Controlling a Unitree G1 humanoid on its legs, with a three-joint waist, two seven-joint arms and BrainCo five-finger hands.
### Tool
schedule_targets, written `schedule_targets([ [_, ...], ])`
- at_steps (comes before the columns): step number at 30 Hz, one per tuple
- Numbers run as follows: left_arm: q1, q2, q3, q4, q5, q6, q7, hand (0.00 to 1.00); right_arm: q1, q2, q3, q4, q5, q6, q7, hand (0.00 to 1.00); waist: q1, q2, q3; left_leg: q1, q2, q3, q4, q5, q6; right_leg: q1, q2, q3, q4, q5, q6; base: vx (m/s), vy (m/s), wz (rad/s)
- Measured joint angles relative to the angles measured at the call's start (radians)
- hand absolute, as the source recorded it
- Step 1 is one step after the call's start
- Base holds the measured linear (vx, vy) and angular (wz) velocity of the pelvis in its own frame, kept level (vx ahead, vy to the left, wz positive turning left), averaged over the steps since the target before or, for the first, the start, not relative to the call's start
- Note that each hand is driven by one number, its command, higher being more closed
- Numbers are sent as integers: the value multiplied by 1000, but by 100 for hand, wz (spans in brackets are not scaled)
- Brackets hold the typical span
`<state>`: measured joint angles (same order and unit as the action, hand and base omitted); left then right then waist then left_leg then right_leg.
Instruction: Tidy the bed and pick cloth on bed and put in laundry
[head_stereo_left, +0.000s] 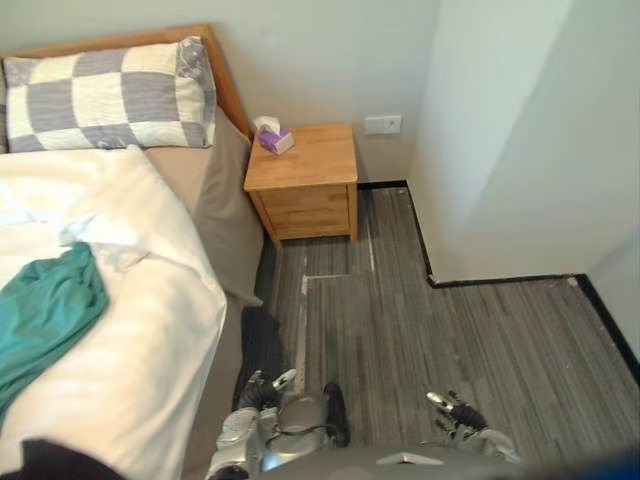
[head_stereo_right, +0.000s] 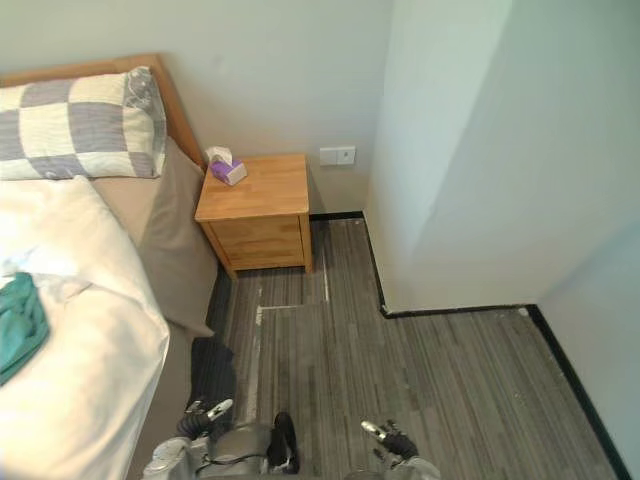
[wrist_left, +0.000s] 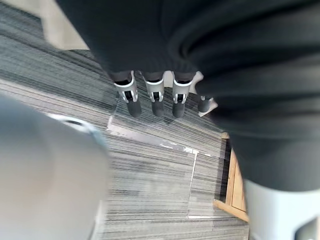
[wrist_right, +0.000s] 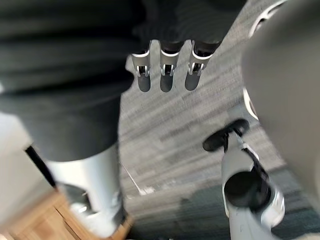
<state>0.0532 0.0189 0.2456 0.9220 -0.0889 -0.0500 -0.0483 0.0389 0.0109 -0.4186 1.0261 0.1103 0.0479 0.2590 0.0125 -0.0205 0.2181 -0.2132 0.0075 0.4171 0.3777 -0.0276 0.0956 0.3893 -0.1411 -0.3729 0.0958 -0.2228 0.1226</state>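
Progress, by my reading, stands at zero: you have the whole job ahead of you. The teal cloth (head_stereo_left: 45, 310) lies in a loose, crumpled heap on the bed (head_stereo_left: 232, 230), on top of the white duvet (head_stereo_left: 140, 350) and well in from the bed's open side. It looks thin and limp, so expect it to drape and trail when you lift it. The duvet is soft and puffy, bunched into folds toward the bed's head, leaving the smooth tan sheet (head_stereo_left: 185, 170) bare there, so the straightening is left to do too. The checked grey-and-cream pillow (head_stereo_left: 110, 95), plump and rectangular, sits flat at the bed's head.

Your left hand (head_stereo_left: 262, 388) hangs low just beside the bed's open side, fingers (wrist_left: 155, 97) straight and holding nothing. Your right hand (head_stereo_left: 452, 408) hangs further out from the bed, fingers (wrist_right: 167, 75) likewise straight and empty.

Beside the bed's head stands a boxy wooden nightstand (head_stereo_left: 303, 175) carrying a tissue box (head_stereo_left: 275, 138). Grey, streaked flooring (head_stereo_left: 450, 330) runs alongside the bed.
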Motion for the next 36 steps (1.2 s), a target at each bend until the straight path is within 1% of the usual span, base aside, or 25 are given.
schedule_targets([
  [1, 3, 9, -4, 10, -3, -1, 2, 0, 0, 0, 6, 9, 1, 0, -9, 0, 9, 5, -7, 17, 9, 115, -9, -44, -23, 21, -2, -8, -18, 46, 11, 386, 212, 62],
  [2, 10, 5, -9, 31, -22, 1, 7, 0, 7, -9, 8, 12, 1, 0, -20, 0, 10, 22, -18, 63, -3, 142, -52, -95, 3, 33, 1, -12, -6, 58, 15, 407, 223, 49],
  [3, 11, 5, -10, 44, -31, 2, 11, 0, 10, -17, 11, 13, 0, 1, -28, 0, 15, 29, -23, 87, -19, 138, -80, -124, 46, 40, -1, -13, 9, 59, 16, 426, 192, 53],
  [4, 9, 9, -13, 56, -49, 14, 21, 0, 15, -25, 16, 18, -6, 4, -41, 0, 15, 23, -28, 111, -53, 113, -86, -147, 89, 40, -25, -16, 84, 55, 23, 429, 160, 64],
  [5, 9, 17, -26, 56, -55, 26, 30, 0, 9, -28, 16, 23, -11, 6, -53, 0, 16, 19, -34, 126, -75, 85, -81, -165, 88, 1, -50, -18, 211, 53, 27, 418, 110, 100],
  [6, 6, 29, -55, 58, -63, 43, 35, 0, 5, -25, 16, 24, -38, 1, -79, 0, 14, 15, -41, 150, -104, 32, -86, -187, 94, -83, -96, -20, 453, 92, 17, 520, 83, 144],
  [7, -6, 36, -85, 76, -78, 48, 35, 0, 3, -27, 18, 28, -58, -10, -101, 0, 3, 7, -38, 202, -135, -42, -105, -199, 98, -191, -130, 16, 726, 84, 3, 528, 63, 149],
  [10, 2, 42, -97, 82, -100, 60, 37, 0, -2, -55, 38, 24, -57, -30, -113, 0, 0, 22, -38, 339, -143, -168, -191, -195, 87, -332, -107, 59, 888, 3, 0, 385, -12, 125],
  [12, 10, 51, -130, 83, -140, 60, 45, 0, 2, -66, 44, 20, -57, -42, -109, 0, -3, 27, -40, 412, -141, -249, -244, -192, 73, -418, -104, 70, 846, -51, -8, 344, -85, 112],
  [14, 1, 46, -130, 83, -178, 62, 50, 0, -1, -67, 50, 20, -64, -51, -100, 0, -3, 18, -43, 451, -135, -344, -265, -202, 61, -518, -88, 100, 769, -72, -37, 337, -182, 145],
  [15, -8, 43, -130, 83, -181, 62, 54, 0, 0, -67, 57, 10, -65, -61, -92, 0, -12, 20, -43, 457, -122, -430, -262, -213, 57, -574, -57, 153, 675, -72, -40, 282, -230, 176],
  [16, -13, 41, -130, 83, -197, 62, 56, 0, 0, -69, 60, 8, -66, -68, -89, 0, -23, 20, -43, 458, -110, -468, -252, -219, 57, -594, -39, 188, 619, -68, -43, 299, -279, 215],
  [18, -38, 18, -128, 83, -203, 63, 56, 0, 34, -68, 86, -12, -62, -79, -87, 0, -32, 20, -43, 463, -75, -661, -216, -254, 32, -624, 29, 387, 395, -15, -44, 360, -347, 240],
  [19, -38, 12, -125, 81, -201, 62, 57, 0, 43, -69, 97, -16, -60, -80, -86, 0, -28, 15, -43, 463, -73, -700, -198, -270, 17, -617, 35, 434, 344, 10, -40, 403, -423, 230],
  [20, -38, 11, -104, 72, -183, 57, 62, 0, 58, -65, 138, -24, -52, -87, -84, 0, -24, -25, -47, 458, -83, -744, -135, -322, -19, -589, 25, 505, 248, 93, -14, 379, -462, 195],
  [21, -39, -6, -76, 73, -171, 55, 82, 0, 62, -92, 153, -27, -44, -96, -76, 0, -19, 2, -37, 459, -48, -748, -86, -368, -48, -575, 41, 460, 320, 86, -22, 412, -532, 162],
  [22, -30, -12, -65, 69, -172, 52, 90, 0, 60, -99, 164, -30, -44, -103, -74, 0, -7, 17, -46, 458, -28, -733, -78, -365, -59, -578, 48, 447, 353, 62, -34, 355, -505, 95],
  [24, -11, -35, -6, 73, -177, 44, 126, 0, 15, -92, 265, -38, -49, -129, -63, 0, 3, 32, -54, 459, 27, -716, -82, -347, -101, -589, 52, 368, 436, -16, -78, 300, -413, 71],
  [26, -7, -48, 22, 71, -178, 35, 138, 0, 0, -76, 294, -42, -63, -136, -52, 0, 6, 38, -59, 440, 58, -685, -76, -316, -132, -571, 51, 315, 429, -28, -97, 164, -253, 85],
  [28, 5, -57, 47, 52, -175, 18, 138, 0, -5, -59, 295, -48, -65, -137, -47, 0, 8, 40, -60, 397, 96, -589, -38, -264, -179, -504, 40, 231, 360, -32, -113, 148, -262, 116],
  [29, 10, -58, 48, 45, -174, 14, 138, 0, -4, -56, 287, -48, -64, -134, -46, 0, 5, 41, -60, 369, 118, -517, -9, -256, -187, -471, 30, 182, 328, -29, -118, 116, -219, 144],
  [31, 12, -57, 36, 42, -143, 0, 136, 0, 9, -58, 253, -39, -53, -106, -48, 0, 2, 40, -61, 323, 171, -262, -4, -249, -197, -388, 8, 43, 265, -25, -124, 63, -158, 168],
  [33, 14, -44, 7, 46, -113, 1, 133, 0, 9, -59, 226, -16, -36, -95, -54, 0, -1, 35, -65, 339, 164, -169, -95, -220, -194, -368, -4, -3, 261, -21, -116, 14, -26, 119],
  [35, 21, -31, -17, 47, -80, 2, 125, 0, 9, -66, 196, 10, 5, -80, -71, 0, -5, 29, -77, 367, 143, -156, -225, -179, -190, -365, -7, -6, 227, -7, -94, 2, 55, 103],
  [36, 28, -16, -20, 53, -55, 2, 118, 0, 7, -59, 185, 23, 57, -64, -87, 0, 3, 12, -74, 372, 129, -165, -273, -150, -184, -364, -8, -7, 207, 3, -87, -29, 70, 57],
])
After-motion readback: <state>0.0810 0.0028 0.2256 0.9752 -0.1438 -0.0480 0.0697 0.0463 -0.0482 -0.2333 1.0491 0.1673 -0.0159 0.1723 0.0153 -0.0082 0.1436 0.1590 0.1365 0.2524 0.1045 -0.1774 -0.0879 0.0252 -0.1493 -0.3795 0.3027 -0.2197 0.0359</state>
